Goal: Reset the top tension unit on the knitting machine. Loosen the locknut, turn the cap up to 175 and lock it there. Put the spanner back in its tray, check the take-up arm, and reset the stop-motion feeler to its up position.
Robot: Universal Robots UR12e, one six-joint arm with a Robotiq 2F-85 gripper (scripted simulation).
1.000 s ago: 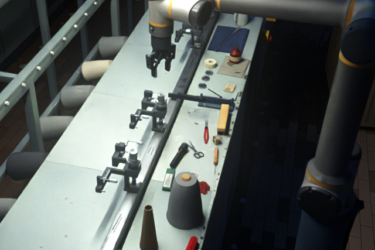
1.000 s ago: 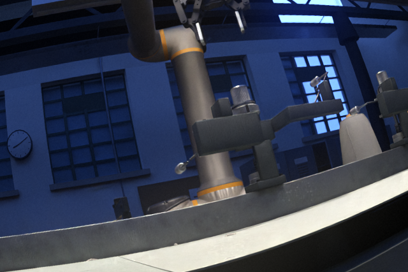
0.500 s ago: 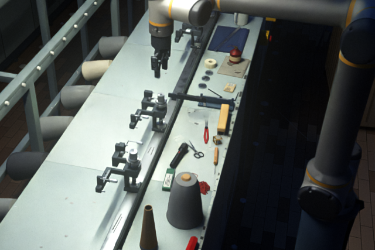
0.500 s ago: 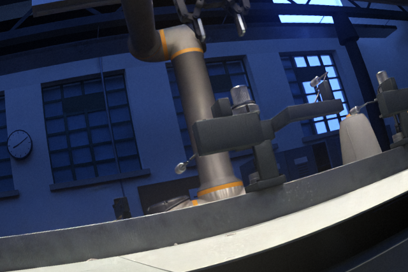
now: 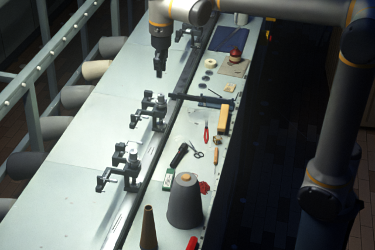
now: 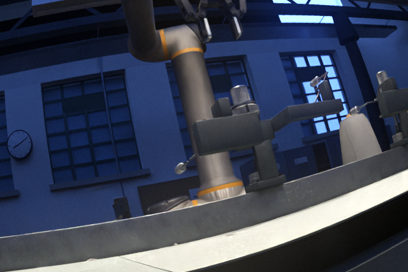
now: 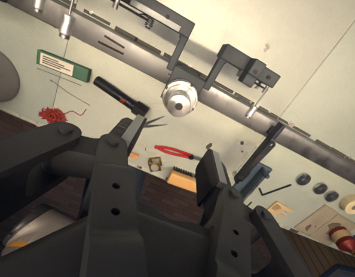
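Along the dark rail of the knitting machine stand three tension units; the middle one (image 5: 153,109) has a knurled silver cap (image 5: 161,99) seen from above by the wrist camera (image 7: 180,101). My gripper (image 5: 159,73) hangs in the air above and slightly behind that cap, open and holding nothing (image 6: 220,30). The dark spanner (image 5: 200,98) lies across the rail and the blue tray (image 5: 216,104) to the right of the unit. A thin feeler wire with a silver tip (image 7: 255,103) hangs from the unit's bracket. The farthest unit (image 5: 189,33) stands partly hidden behind my arm.
The blue tray holds the spanner's end, with a tan brush (image 5: 223,117) next to it. On the shelf lie red pliers (image 5: 206,132), scissors (image 5: 195,150), a black torch (image 5: 178,155), a grey yarn cone (image 5: 184,200) and a brown cone (image 5: 148,227). Yarn cones line the left side.
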